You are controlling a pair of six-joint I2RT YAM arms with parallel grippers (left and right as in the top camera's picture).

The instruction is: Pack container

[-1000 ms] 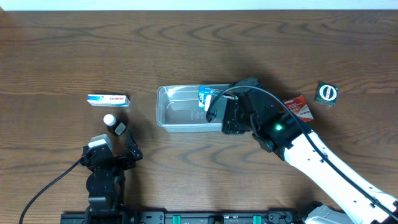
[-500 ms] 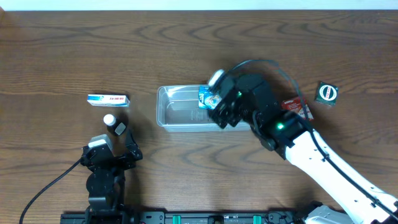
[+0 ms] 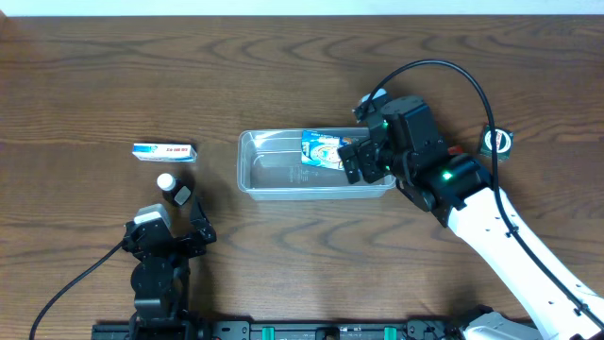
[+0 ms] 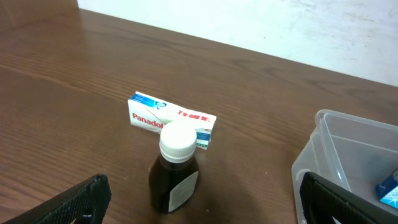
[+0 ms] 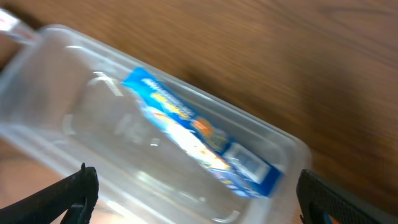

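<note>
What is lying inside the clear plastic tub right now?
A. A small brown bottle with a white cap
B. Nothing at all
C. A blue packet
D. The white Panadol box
C: a blue packet lies at the right end of the container, and the right wrist view shows it resting against the far wall.

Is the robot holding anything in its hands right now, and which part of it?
No, nothing is held. The right gripper is open above the container, and the blue packet lies loose inside it. The left gripper is open and empty too.
</note>
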